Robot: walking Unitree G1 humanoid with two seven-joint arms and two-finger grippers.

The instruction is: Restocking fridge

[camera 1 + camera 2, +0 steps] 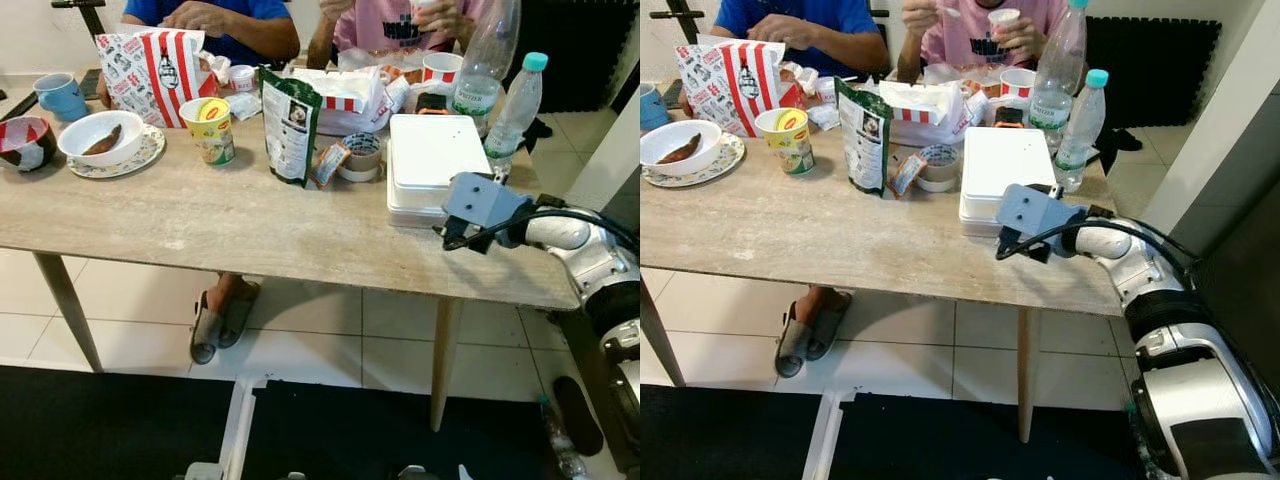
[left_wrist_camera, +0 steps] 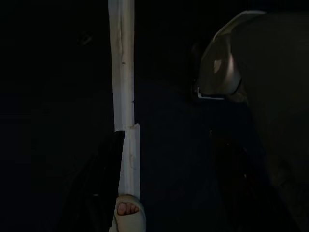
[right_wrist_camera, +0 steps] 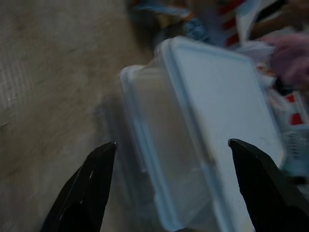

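Observation:
A stack of white lidded plastic containers (image 1: 432,150) lies on the right part of the beige table (image 1: 200,225). My right gripper (image 1: 455,235) hovers at the table's front edge, just in front of the stack, and points at it. In the right wrist view its fingers (image 3: 91,183) stand open on either side of the container (image 3: 217,111), not touching it. Behind the stack stand a small water bottle (image 1: 517,105) and a taller one (image 1: 485,60). My left gripper (image 2: 164,183) hangs idle in the dark, fingers apart.
A green pouch (image 1: 290,125), a tape roll (image 1: 362,155), a noodle cup (image 1: 212,130), a bowl on a plate (image 1: 100,135), a blue mug (image 1: 60,95) and striped food bags (image 1: 150,60) crowd the table. Two people sit at its far side. Sandalled feet (image 1: 220,315) rest beneath.

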